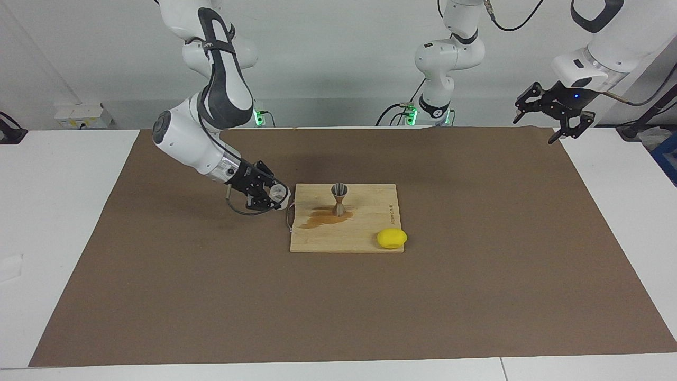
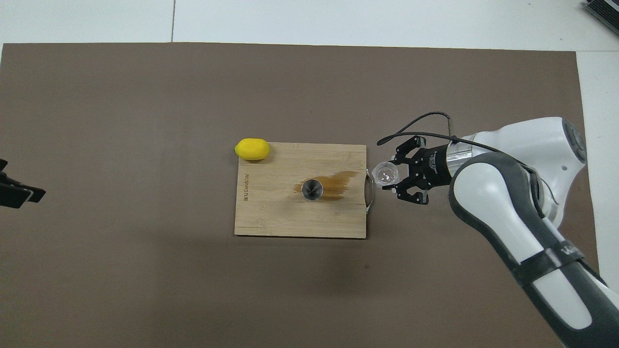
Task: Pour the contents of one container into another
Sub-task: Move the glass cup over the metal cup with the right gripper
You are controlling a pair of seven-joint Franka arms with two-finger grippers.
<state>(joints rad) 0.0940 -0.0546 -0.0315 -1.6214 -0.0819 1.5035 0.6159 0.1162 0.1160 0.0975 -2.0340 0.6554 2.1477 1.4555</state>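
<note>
The clear glass tumbler (image 1: 280, 196) sits between the fingers of my right gripper (image 1: 272, 197), which is shut on it. The gripper holds it low over the brown mat, right beside the metal handle of the wooden cutting board (image 1: 370, 214). In the overhead view the tumbler (image 2: 384, 173) shows its open mouth inside the right gripper (image 2: 390, 175). The silvery metal jigger (image 1: 339, 199) stands upright on the board, apart from the tumbler; it also shows in the overhead view (image 2: 312, 189). My left gripper (image 1: 535, 130) is open, empty and raised over the mat's corner at the left arm's end, waiting.
A brown wet stain (image 1: 322, 217) spreads on the board from the jigger toward the handle. A yellow lemon (image 1: 392, 238) lies at the board's corner farthest from the robots, toward the left arm's end. The brown mat (image 1: 476, 275) covers the table.
</note>
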